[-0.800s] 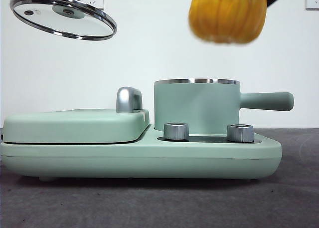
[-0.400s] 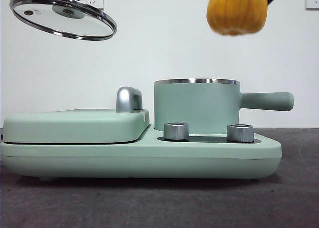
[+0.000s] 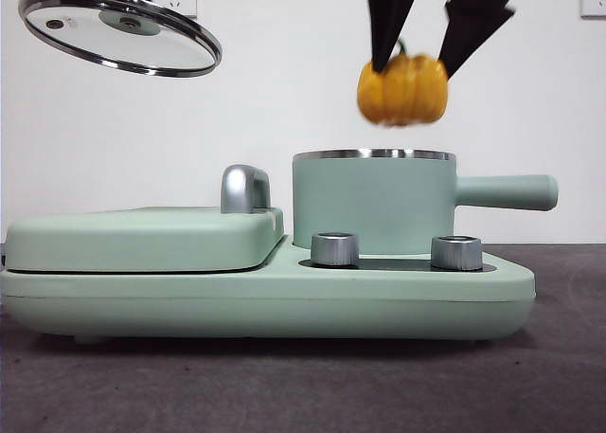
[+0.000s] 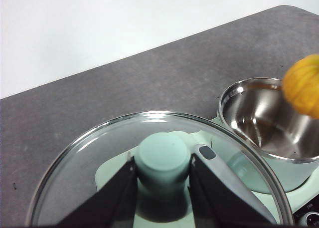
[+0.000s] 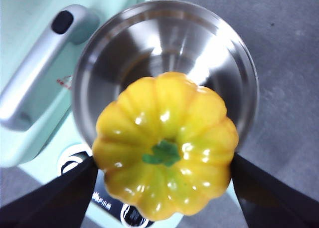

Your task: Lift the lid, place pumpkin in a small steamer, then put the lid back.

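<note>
Pumpkin, clamped between the right gripper's jaws, hangs just above the open small steamer on the base unit. Left gripper, closed on the lid's knob, holds it aloft, well apart.

The right gripper has brought the pumpkin to just above the small steamer.

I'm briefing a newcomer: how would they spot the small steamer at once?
Find the wide mint-green base unit on the table. At the end with two silver knobs stands the small steamer, an open pot. Unlike the flat rectangular cover beside it, it is cylindrical, steel-rimmed and long-handled.
</note>
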Robot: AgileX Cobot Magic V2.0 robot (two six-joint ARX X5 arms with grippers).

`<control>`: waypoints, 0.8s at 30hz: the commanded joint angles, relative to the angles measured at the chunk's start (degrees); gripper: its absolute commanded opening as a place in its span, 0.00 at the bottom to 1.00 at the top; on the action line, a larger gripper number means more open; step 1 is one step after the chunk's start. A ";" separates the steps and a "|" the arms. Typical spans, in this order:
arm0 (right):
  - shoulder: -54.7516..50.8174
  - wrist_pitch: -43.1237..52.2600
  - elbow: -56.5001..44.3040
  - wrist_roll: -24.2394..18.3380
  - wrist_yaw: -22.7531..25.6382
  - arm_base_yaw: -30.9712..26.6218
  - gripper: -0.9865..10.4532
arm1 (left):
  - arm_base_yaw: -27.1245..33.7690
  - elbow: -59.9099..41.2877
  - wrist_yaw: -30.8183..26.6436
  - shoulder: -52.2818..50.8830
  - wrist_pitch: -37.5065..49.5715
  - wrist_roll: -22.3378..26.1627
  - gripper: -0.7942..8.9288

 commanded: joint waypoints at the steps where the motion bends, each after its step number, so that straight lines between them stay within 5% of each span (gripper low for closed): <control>1: 3.28 1.36 1.79 -1.70 -0.07 0.31 0.40 | -0.11 0.94 -0.13 -0.17 2.12 -0.11 0.10; 24: 17.07 9.49 1.79 -3.17 -0.07 0.37 0.40 | -0.09 0.94 -0.13 -0.15 2.12 -0.09 0.10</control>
